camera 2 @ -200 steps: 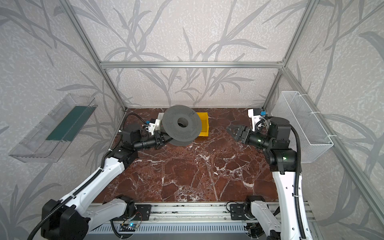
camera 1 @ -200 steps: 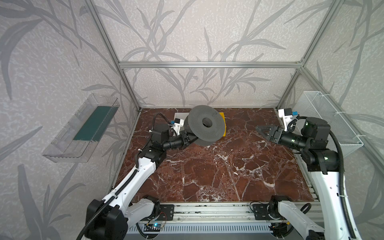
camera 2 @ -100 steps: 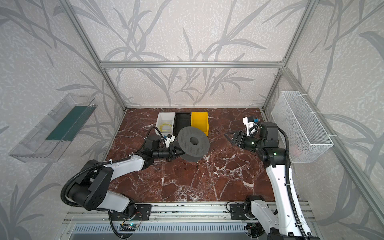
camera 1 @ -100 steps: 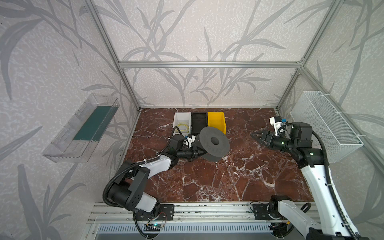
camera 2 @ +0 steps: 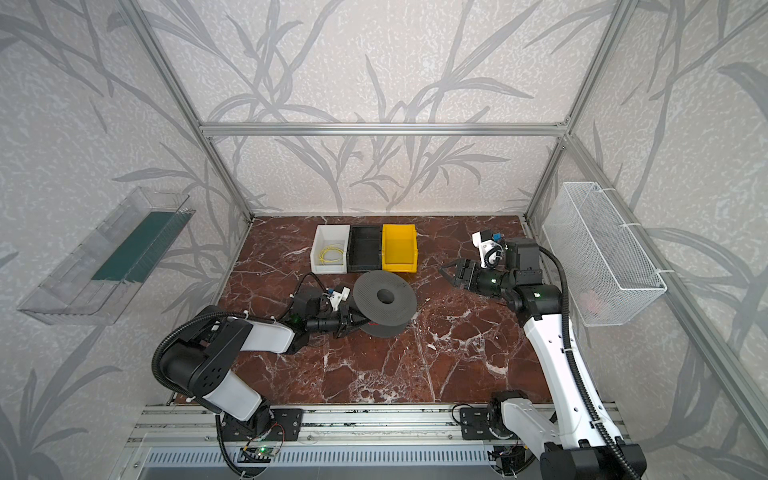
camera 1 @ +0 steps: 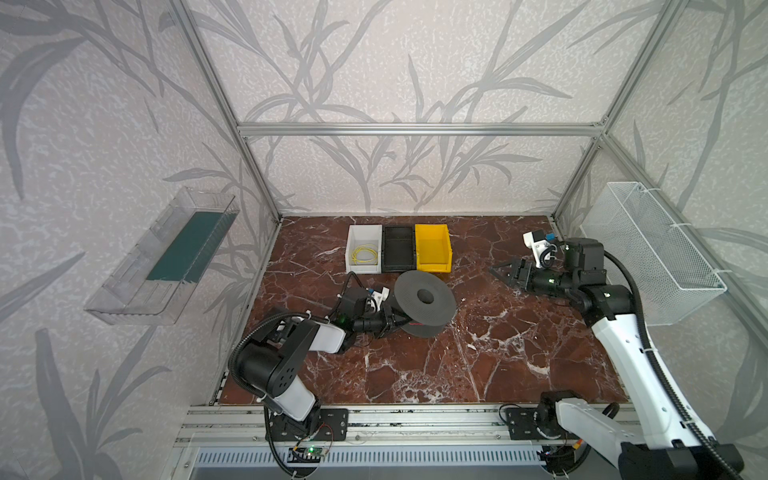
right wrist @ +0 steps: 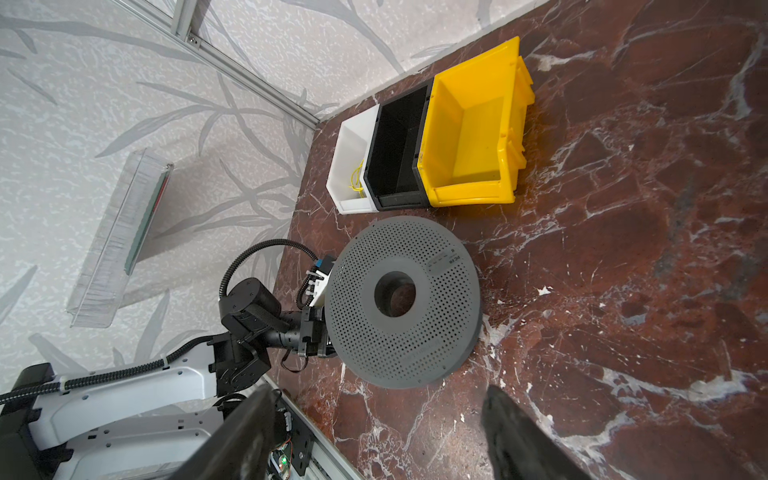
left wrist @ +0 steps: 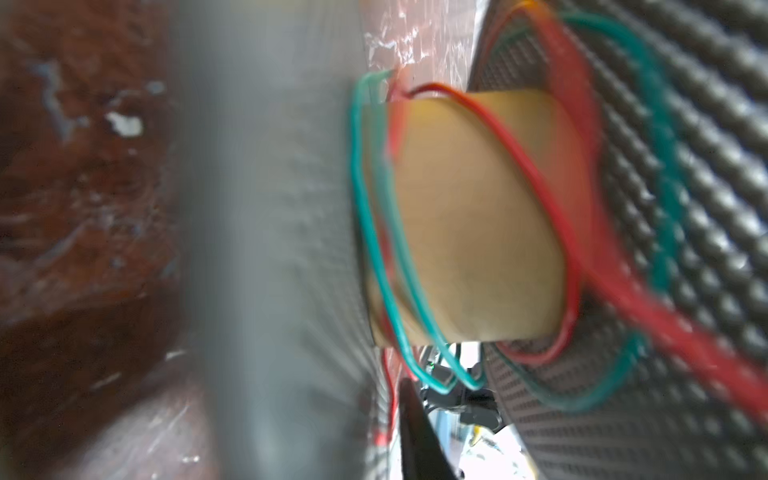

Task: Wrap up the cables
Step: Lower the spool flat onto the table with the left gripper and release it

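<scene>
Marble tabletop [camera 1: 498, 353], grey spool [camera 1: 424, 297], red cable [left wrist: 665, 321] and green cable [left wrist: 669, 178] looped round its tan core [left wrist: 478, 216], shown only by left wrist view, left gripper [camera 1: 392, 323] spread unclear, right gripper [camera 1: 503, 267] wide, empty

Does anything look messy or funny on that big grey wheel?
Yes. The red cable and a green cable hang in loose, floppy loops around the tan core of the grey spool, not snug against it. The yellow cable lies in the white bin, not wrapped at all.
</scene>
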Motion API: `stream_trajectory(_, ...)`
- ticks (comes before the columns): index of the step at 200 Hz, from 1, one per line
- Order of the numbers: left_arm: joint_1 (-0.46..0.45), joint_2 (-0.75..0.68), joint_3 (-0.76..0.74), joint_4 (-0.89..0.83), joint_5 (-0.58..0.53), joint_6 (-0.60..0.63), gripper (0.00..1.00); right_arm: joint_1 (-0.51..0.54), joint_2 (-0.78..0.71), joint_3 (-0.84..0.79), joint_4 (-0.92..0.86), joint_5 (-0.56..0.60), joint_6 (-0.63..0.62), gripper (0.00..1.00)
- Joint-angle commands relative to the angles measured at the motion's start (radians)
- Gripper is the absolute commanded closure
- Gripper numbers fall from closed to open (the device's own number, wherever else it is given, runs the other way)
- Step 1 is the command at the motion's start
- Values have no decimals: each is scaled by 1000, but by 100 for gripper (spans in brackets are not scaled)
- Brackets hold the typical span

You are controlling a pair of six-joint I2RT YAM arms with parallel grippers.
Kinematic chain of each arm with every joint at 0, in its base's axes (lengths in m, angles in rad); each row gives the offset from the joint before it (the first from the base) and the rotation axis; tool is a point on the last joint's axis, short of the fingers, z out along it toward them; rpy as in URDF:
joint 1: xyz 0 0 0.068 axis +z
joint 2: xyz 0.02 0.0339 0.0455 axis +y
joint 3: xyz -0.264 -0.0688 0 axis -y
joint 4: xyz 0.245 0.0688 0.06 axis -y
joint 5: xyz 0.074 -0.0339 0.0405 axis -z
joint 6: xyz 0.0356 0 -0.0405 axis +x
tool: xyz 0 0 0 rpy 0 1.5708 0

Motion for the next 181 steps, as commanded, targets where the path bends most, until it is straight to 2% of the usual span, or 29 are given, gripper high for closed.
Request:
stream_trajectory(1,-1,-99,1,-147,-65,104,67,5,-9,46,-5,8,-32,22)
stream_trajectory(44,4,-235,30,-535,-123,244,61,14,-14,34,14,-10,-17,22)
stream_trajectory(74,6,-348,44,-798,-183,343,56,14,-40,46,-10,23,-28,21)
stream_trajectory(97,15,-441,51,-969,-283,363,49,14,-36,56,-16,26,-27,20)
stream_trajectory(105,15,-477,53,-1022,-342,361,44,15,-32,54,-9,21,-21,20)
stream_trajectory(111,16,-503,56,-1062,-401,351,21,15,-28,54,-8,22,-22,19)
stream_trajectory(121,17,-547,62,-1113,-489,334,10,14,-14,57,-16,39,-32,18)
stream_trajectory(124,16,-560,69,-1130,-507,334,6,14,-9,60,-22,46,-38,15)
stream_trajectory(130,17,-586,83,-1163,-537,330,3,17,5,69,-33,61,-57,5)
stream_trajectory(133,17,-600,91,-1179,-552,329,3,18,12,72,-40,74,-65,0)
stream_trajectory(150,17,-682,152,-1281,-649,330,1,57,56,105,-81,196,-116,1)
stream_trajectory(168,19,-762,241,-1391,-824,359,1,160,111,154,-126,478,-186,1)
stream_trajectory(181,21,-798,289,-1392,-963,398,1,218,132,139,-61,607,-215,1)
